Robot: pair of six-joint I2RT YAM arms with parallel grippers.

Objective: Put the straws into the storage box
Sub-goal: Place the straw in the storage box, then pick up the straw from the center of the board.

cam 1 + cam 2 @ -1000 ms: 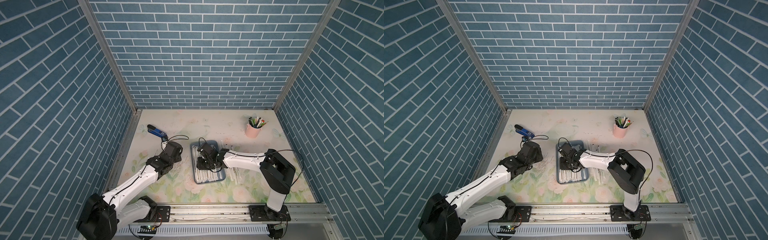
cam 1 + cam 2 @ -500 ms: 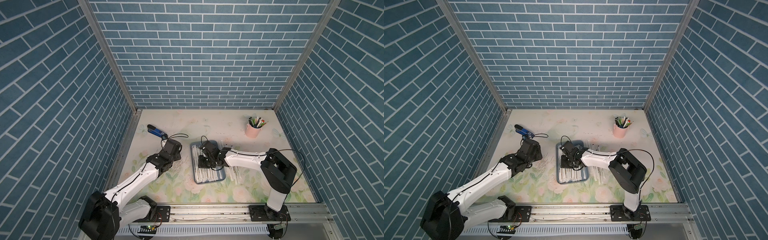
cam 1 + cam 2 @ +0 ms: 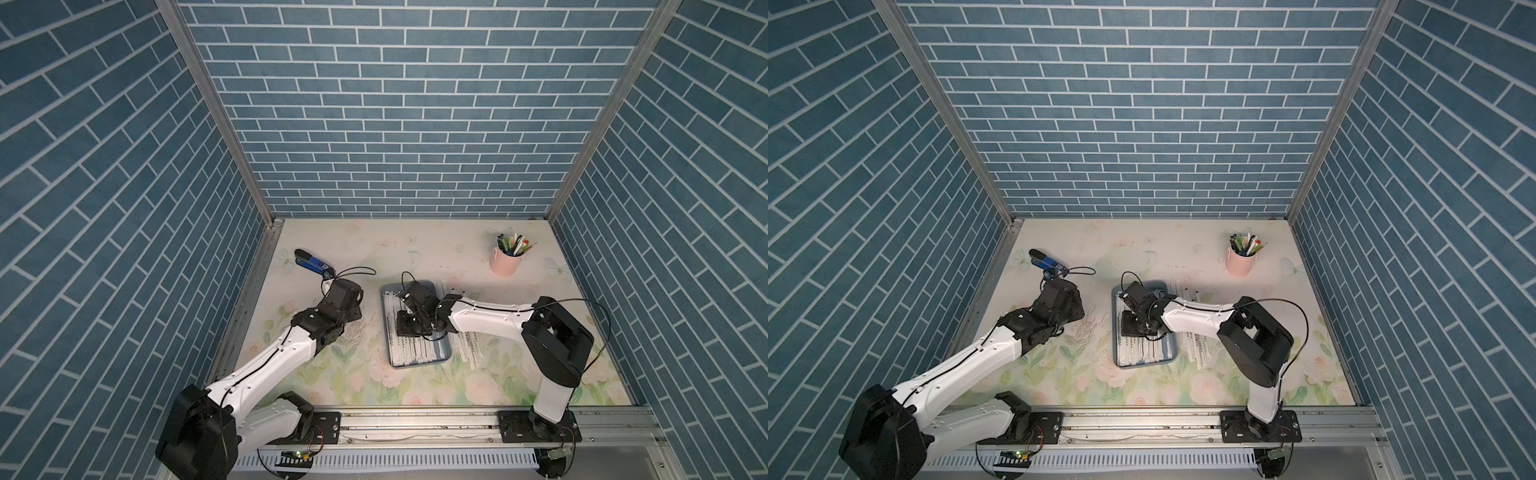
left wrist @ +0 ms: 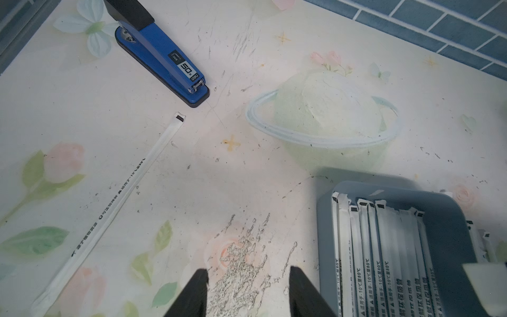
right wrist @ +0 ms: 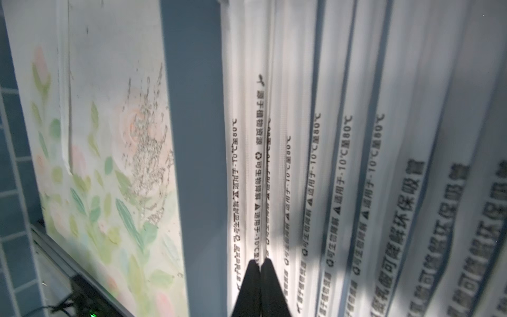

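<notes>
The storage box (image 3: 419, 365) (image 3: 1144, 365) is a blue-grey tray in the middle of the table. Several white-wrapped straws (image 3: 415, 353) (image 5: 356, 137) lie side by side in it. More straws (image 3: 469, 349) (image 3: 1198, 347) lie on the table to its right, and a single straw (image 4: 115, 197) lies to its left. My right gripper (image 5: 260, 262) (image 3: 407, 328) is down in the box near its left wall (image 5: 197, 137), shut, with its tips over the straws and nothing visibly between them. My left gripper (image 4: 248, 277) (image 3: 347, 293) hangs open and empty over the table left of the box (image 4: 325, 219).
A blue-and-black stapler (image 3: 311, 262) (image 4: 162, 55) lies at the far left, just beyond the left gripper. A pink cup of pens (image 3: 506, 264) (image 3: 1241, 264) stands at the far right. Brick walls enclose three sides, and a rail runs along the front edge.
The right gripper's jaws have closed together inside the box. The left arm has hardly moved and its jaws stay as they were.
</notes>
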